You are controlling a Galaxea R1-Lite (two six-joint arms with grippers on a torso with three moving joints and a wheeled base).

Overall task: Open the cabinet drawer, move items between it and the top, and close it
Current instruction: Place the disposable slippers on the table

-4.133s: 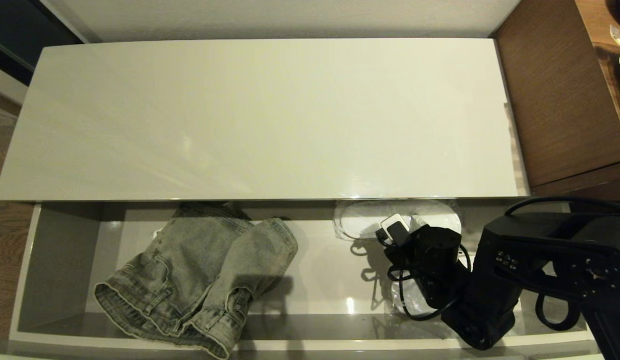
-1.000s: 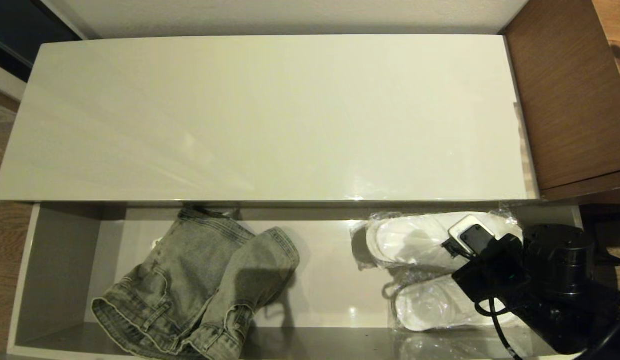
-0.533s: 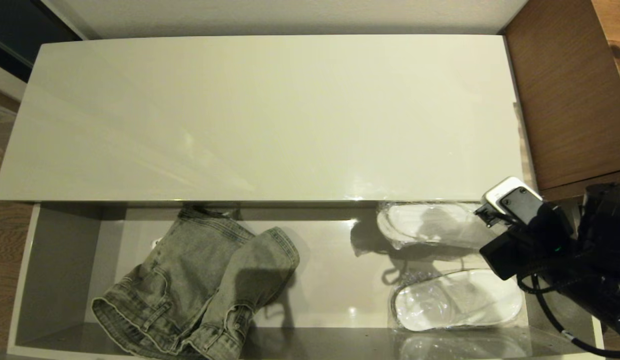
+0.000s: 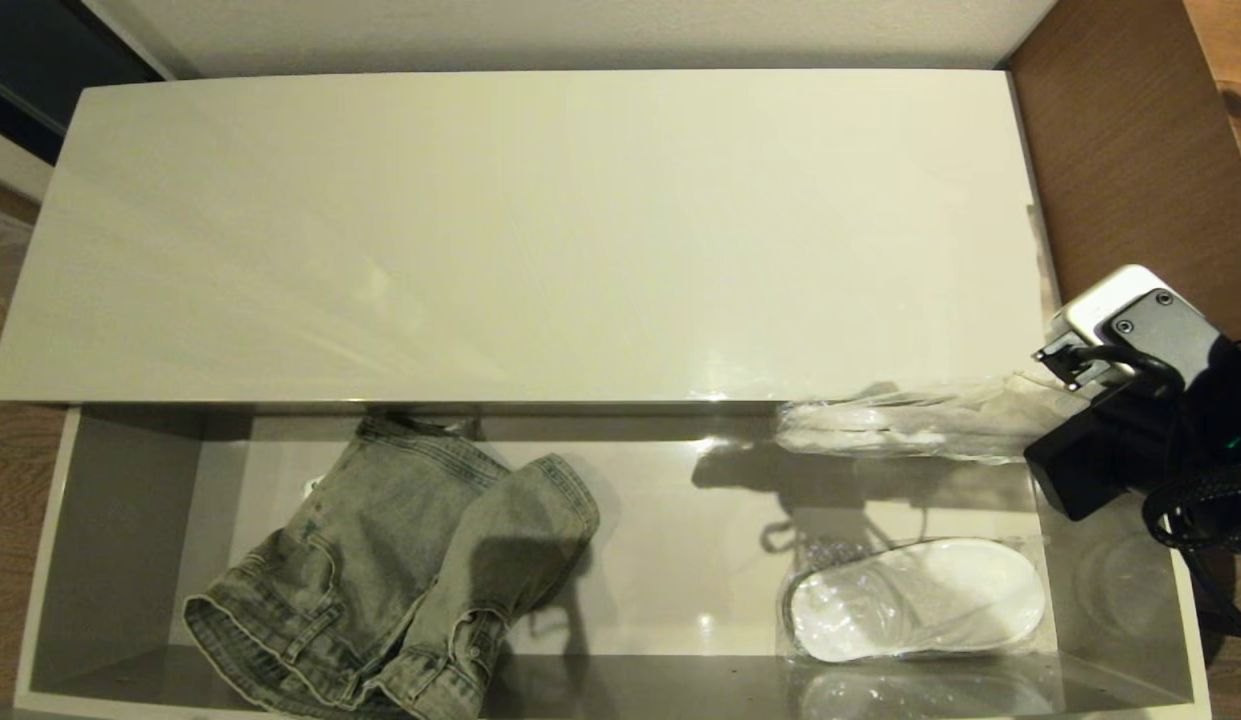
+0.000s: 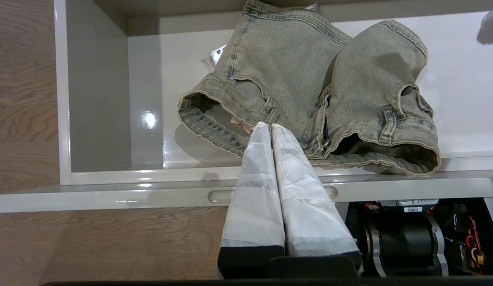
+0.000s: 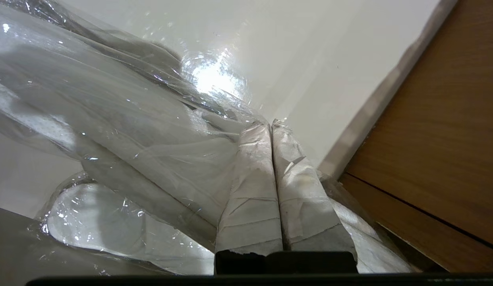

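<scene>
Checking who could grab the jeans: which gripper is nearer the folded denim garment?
Left. The left gripper hovers right above the denim garment; the right gripper holds a wrapped slipper at the drawer's far right.

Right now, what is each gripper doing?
Left gripper: shut, empty, above the drawer front.
Right gripper: shut on a wrapped slipper, lifted.

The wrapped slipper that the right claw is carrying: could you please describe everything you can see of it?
The lifted slipper is flat, white and sealed in crinkly clear plastic. The right claw is shut on the wrapper at the slipper's right end, and it hangs lengthwise off the drawer floor, level with the front edge of the top, near that panel's right end. A second wrapped slipper lies on the drawer floor below, apart from it.
</scene>
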